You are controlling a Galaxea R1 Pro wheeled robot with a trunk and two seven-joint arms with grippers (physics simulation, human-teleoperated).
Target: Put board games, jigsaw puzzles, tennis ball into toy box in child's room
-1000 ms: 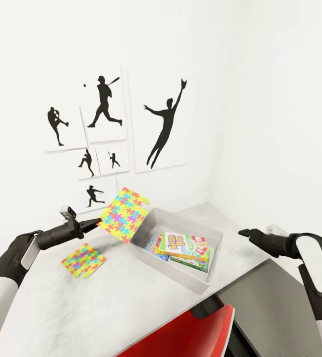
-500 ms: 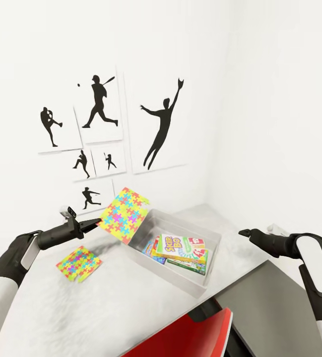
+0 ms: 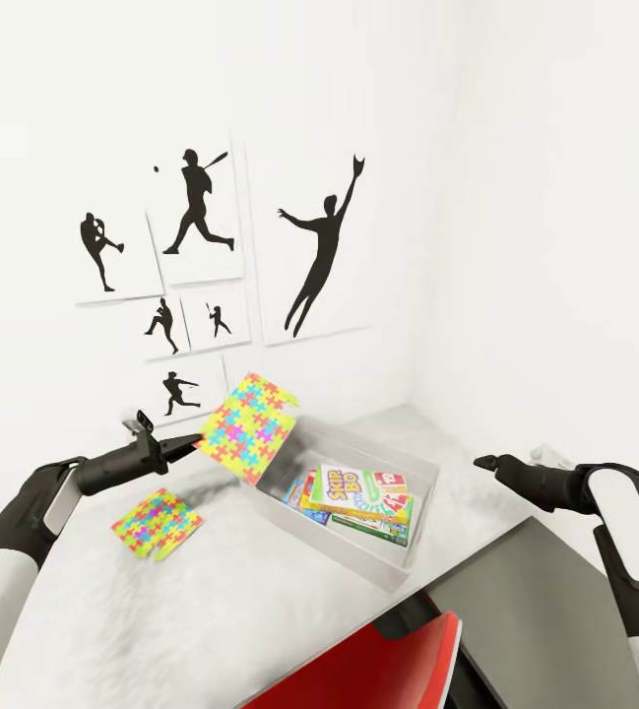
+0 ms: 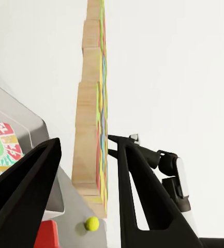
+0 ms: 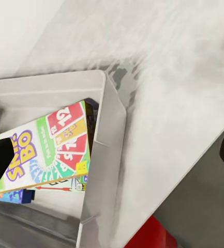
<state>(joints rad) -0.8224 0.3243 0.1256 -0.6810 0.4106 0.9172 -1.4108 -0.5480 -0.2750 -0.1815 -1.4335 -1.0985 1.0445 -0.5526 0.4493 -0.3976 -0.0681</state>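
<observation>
Now the left gripper [image 3: 193, 440] holds one puzzle [image 3: 248, 427] in the air, tilted, over the near-left edge of the toy box [image 3: 410, 458]

Its jaws pinch the puzzle at one corner; in the left wrist view the puzzle [image 4: 93, 119] stands edge-on between the fingers [image 4: 26, 186], with the tennis ball [image 4: 92, 223] beyond it. The second puzzle [image 3: 157, 522] lies flat on the pale table [image 3: 260, 601], left of the box. The board games [image 3: 358, 497] lie stacked inside the box. The right gripper [image 3: 486, 461] hovers beside the box, jaws spread apart and empty
</observation>
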